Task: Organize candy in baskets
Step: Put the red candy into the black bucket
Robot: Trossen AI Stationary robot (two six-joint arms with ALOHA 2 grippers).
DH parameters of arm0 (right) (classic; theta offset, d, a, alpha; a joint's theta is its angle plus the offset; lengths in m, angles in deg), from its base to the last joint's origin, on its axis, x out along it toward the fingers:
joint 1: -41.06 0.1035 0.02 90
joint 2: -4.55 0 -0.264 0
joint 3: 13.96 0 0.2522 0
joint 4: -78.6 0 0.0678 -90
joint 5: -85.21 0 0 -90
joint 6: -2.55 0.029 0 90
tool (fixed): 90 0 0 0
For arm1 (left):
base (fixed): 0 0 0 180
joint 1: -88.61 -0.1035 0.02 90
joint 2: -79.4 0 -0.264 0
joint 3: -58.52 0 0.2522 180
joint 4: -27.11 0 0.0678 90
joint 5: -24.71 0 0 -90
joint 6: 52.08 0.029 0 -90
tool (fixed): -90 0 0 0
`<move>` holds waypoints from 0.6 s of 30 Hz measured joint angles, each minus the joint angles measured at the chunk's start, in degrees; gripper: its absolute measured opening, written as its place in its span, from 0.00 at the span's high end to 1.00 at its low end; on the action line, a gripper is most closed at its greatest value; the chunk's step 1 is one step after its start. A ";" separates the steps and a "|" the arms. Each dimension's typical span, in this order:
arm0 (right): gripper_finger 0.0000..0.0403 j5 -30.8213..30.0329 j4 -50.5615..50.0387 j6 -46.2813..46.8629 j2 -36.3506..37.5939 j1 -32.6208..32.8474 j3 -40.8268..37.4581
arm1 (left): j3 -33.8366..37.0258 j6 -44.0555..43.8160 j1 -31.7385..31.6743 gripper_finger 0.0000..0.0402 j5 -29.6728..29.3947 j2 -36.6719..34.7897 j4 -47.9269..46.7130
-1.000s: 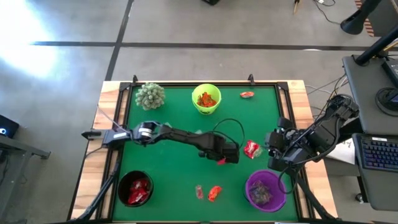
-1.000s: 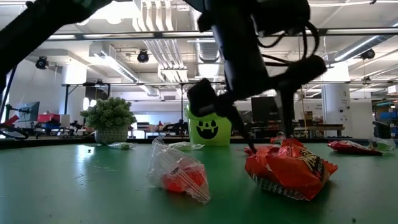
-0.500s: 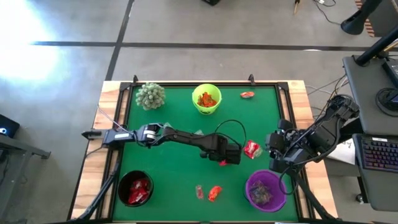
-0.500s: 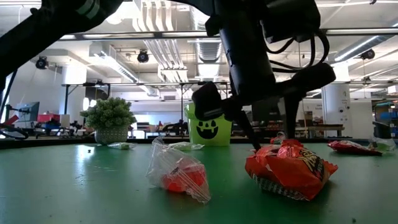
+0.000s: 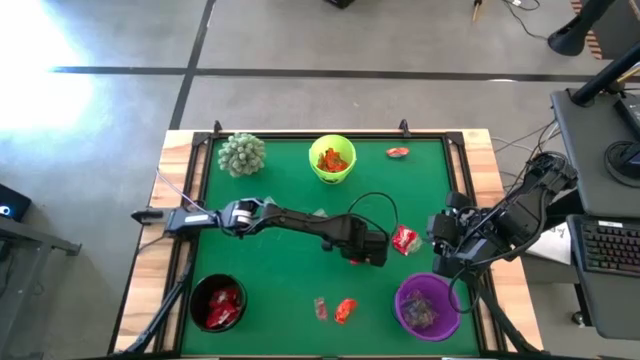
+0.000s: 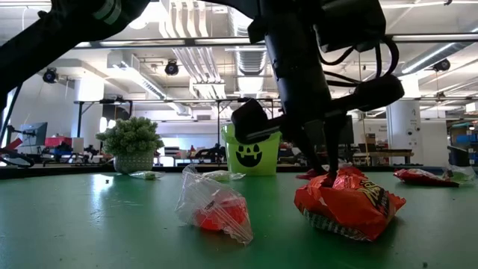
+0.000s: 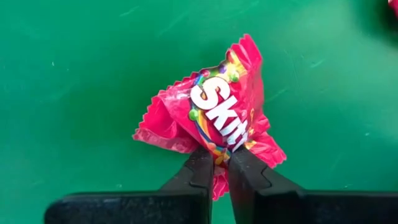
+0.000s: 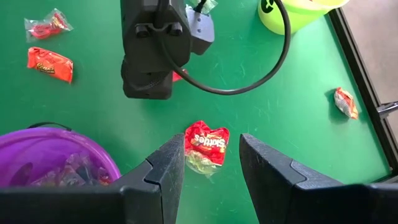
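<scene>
My left gripper (image 5: 366,250) reaches over the middle of the green mat and is shut on a small pink-red Skittles packet (image 7: 211,118). In the low view its fingers (image 6: 327,176) come down behind an orange packet (image 6: 348,203). My right gripper (image 8: 211,168) hovers open by the right edge, above a second red Skittles packet (image 8: 207,142) that lies flat on the mat. The lime green basket (image 5: 332,160) holds orange candy, the black basket (image 5: 218,303) red candy, and the purple basket (image 5: 428,307) pale wrapped candy. My left gripper pinches the packet's crinkled edge (image 7: 217,163) between its two fingertips. The fingers come from above, pointing down. The rest of the packet spreads out past the fingertips, low over the green mat; whether it is lifted clear I cannot tell.
An orange packet (image 5: 345,310) and a clear-wrapped red sweet (image 5: 320,308) lie near the front edge. Another red sweet (image 5: 398,152) lies at the far right. A spiky pale-green plant (image 5: 241,153) stands at the far left. A raised black frame (image 5: 190,200) borders the mat.
My left gripper has moved a little down toward the mat and has shut its fingers on the small pink-red packet. The right arm has kept still.
</scene>
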State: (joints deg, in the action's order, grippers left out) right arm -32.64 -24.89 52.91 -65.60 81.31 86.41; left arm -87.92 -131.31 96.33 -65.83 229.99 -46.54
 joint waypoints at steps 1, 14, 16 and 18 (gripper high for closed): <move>0.64 0.00 0.00 -0.02 0.00 0.00 0.00 | -1.00 0.61 0.13 0.99 -0.02 0.17 -1.25; 0.64 -0.66 -0.15 -1.99 0.00 0.00 -0.02 | -1.98 5.91 4.99 1.00 -1.76 -9.15 -17.32; 0.64 -0.66 -0.09 -2.18 0.00 0.00 -0.02 | -2.15 5.55 6.24 1.00 -2.18 -10.04 -18.55; 0.64 -0.66 0.00 -2.44 0.00 0.00 -0.02 | -1.97 5.21 7.34 1.00 -2.23 -10.55 -18.48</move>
State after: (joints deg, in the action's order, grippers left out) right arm -33.30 -24.89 50.47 -65.60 81.31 86.39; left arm -89.89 -126.10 103.68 -68.05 219.44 -65.02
